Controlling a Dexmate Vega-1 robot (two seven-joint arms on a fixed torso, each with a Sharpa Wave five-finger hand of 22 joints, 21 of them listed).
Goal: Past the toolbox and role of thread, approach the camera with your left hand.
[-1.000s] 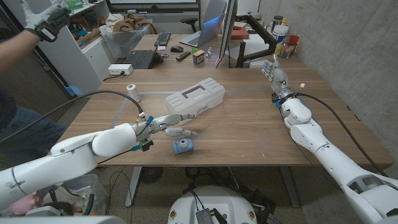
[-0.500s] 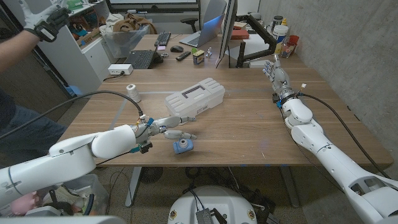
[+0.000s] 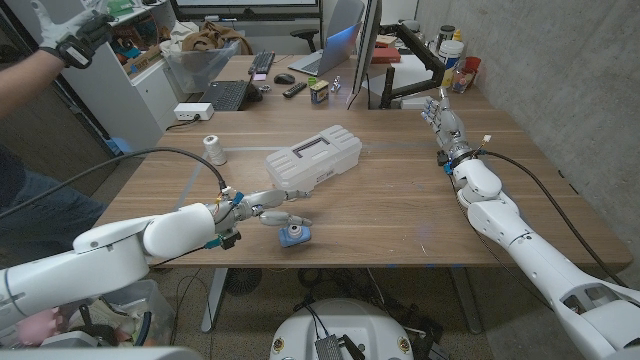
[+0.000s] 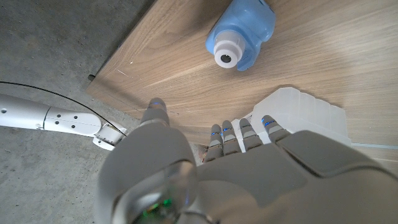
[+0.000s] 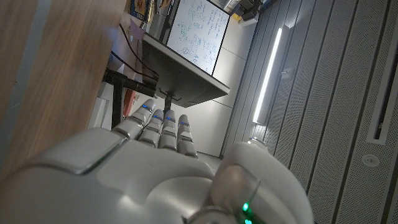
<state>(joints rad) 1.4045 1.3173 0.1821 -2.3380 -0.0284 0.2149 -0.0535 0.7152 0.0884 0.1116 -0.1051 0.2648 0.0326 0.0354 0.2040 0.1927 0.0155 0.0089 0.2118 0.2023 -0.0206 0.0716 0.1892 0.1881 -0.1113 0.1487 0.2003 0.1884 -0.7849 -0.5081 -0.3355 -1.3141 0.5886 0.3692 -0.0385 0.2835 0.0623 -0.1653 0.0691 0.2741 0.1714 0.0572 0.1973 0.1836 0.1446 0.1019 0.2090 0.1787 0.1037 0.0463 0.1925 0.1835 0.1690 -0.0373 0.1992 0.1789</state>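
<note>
A small blue toy camera (image 3: 293,235) lies near the table's front edge, its round white lens (image 4: 227,58) plain in the left wrist view. My left hand (image 3: 275,205) hovers just behind and left of it, fingers stretched out and apart, holding nothing. The white translucent toolbox (image 3: 313,157) sits beyond the hand, and one corner of the toolbox (image 4: 298,109) lies close to my fingertips. A white roll of thread (image 3: 213,150) stands at the far left. My right hand (image 3: 445,120) stands upright at the far right, fingers extended, empty.
The wooden table (image 3: 400,210) has bare board between the toolbox and my right arm. A monitor (image 3: 362,50), keyboard (image 3: 225,95) and small clutter line the back. A person's gloved hand (image 3: 75,35) is raised at the back left.
My left hand and forearm have drawn slightly back toward the front left, staying beside the blue camera. The camera, toolbox and right hand have not moved.
</note>
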